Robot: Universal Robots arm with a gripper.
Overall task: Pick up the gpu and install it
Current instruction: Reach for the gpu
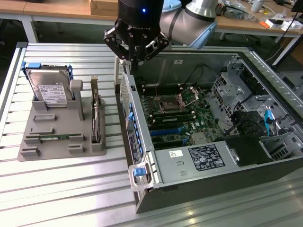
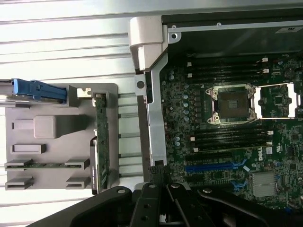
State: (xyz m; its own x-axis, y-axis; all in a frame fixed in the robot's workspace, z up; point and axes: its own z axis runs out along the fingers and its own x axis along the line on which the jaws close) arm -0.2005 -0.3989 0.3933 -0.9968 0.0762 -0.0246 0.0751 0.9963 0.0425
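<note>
I am hovering my closed, empty gripper (image 1: 129, 60) over the case (image 1: 124, 97); the gpu (image 1: 96, 116), edge-up in its holder (image 1: 52, 137), is likely needing a square grasp.

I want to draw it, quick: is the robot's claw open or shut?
Gripper: shut, nothing seen in it; the gpu sits in the gray holder.
</note>
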